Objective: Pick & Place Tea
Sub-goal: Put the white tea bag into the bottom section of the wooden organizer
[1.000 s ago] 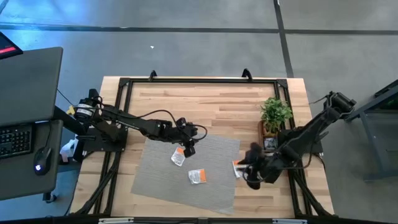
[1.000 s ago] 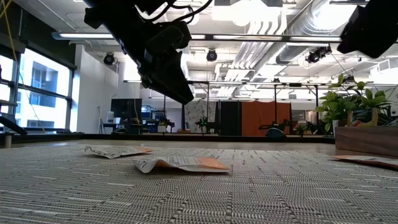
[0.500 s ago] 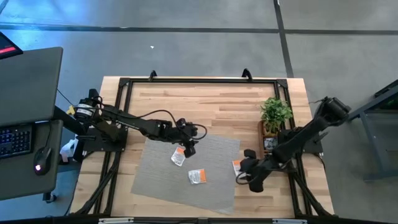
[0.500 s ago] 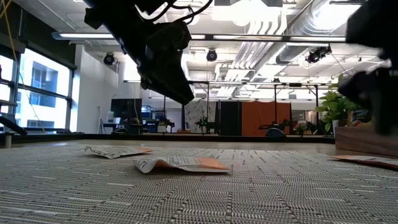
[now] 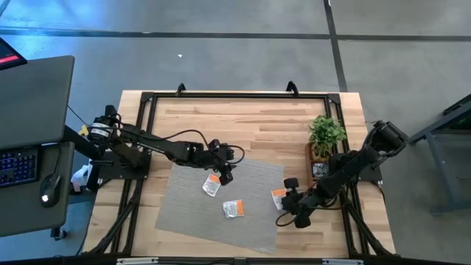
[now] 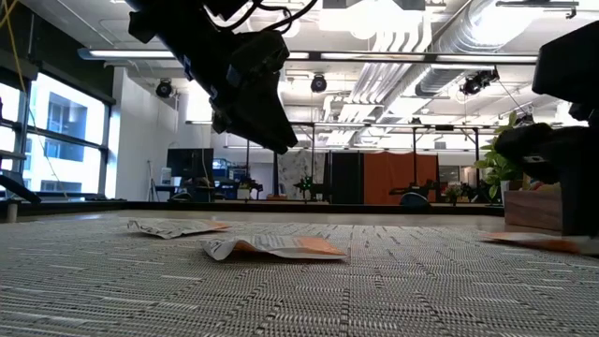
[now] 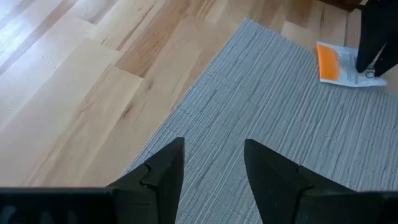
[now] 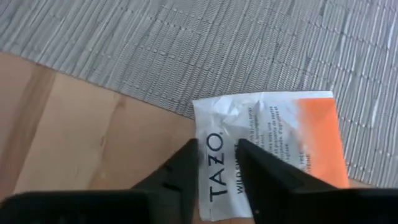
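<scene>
The right gripper (image 5: 286,208) is seen low over the outer edge of the grey mat (image 5: 191,217), on the side nearest the potted plant (image 5: 326,135). In the right wrist view its two dark fingers (image 8: 186,168) are held a narrow way apart, astride the white end of a tea sachet (image 8: 267,149) printed with orange. Whether the paper is actually pinched cannot be told; the fingers appear beside it rather than closed on it.

That sachet (image 5: 278,197) lies half on the mat's edge and half on the bare wooden table (image 5: 250,121). Two more sachets are seen farther in on the mat: one near its middle (image 5: 234,209) and one toward its far side (image 5: 211,185), the latter just beside the left gripper (image 5: 224,174).

The left gripper is held above the mat with its fingers (image 7: 163,174) parted and nothing between them.

Several failures could be expected from here. The sachet is thin and flat, so the fingertips could slide over it and close on nothing. Because it straddles the step at the mat's edge, it could be pushed or tilted instead of lifted. A grip taken only on the crumpled white corner could tear loose or let the sachet swing and drop once raised. A descent pressed too hard could drag the mat itself and shift the other sachets.
</scene>
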`<state>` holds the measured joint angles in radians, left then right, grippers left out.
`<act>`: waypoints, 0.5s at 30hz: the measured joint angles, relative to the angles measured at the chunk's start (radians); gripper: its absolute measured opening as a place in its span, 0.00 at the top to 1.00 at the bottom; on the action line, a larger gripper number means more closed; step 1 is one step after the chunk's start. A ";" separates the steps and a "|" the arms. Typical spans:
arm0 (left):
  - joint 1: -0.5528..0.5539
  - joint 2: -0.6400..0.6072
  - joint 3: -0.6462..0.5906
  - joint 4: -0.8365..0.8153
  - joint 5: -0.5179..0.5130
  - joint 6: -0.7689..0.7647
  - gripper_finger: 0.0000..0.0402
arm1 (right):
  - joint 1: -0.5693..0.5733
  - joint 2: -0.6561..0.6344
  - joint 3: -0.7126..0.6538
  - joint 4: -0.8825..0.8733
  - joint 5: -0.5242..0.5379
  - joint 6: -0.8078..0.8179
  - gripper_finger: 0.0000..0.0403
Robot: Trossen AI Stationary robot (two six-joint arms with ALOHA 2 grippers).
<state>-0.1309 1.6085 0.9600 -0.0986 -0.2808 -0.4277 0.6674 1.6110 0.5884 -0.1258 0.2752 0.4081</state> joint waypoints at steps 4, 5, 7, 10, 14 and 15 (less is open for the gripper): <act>0.000 0.000 0.000 0.001 0.001 -0.001 0.59 | 0.000 -0.013 -0.004 -0.006 0.016 -0.054 0.95; 0.000 0.000 0.000 0.001 0.001 -0.002 0.59 | 0.000 -0.017 -0.004 -0.014 0.028 -0.068 0.97; 0.000 0.000 0.000 0.002 0.001 -0.003 0.59 | -0.001 -0.029 0.006 -0.035 0.050 -0.113 0.97; 0.000 0.000 0.000 0.037 0.002 -0.003 0.59 | -0.001 -0.048 0.038 -0.060 0.102 -0.253 0.94; 0.001 0.000 0.000 0.142 0.084 -0.019 0.59 | -0.008 -0.057 0.115 -0.027 0.213 -0.617 0.99; 0.005 0.000 0.000 0.168 0.117 -0.040 0.59 | -0.013 -0.052 0.129 -0.029 0.230 -0.709 0.99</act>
<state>-0.1263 1.6085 0.9600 0.0697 -0.1641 -0.4676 0.6548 1.5592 0.7173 -0.1552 0.5052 -0.3010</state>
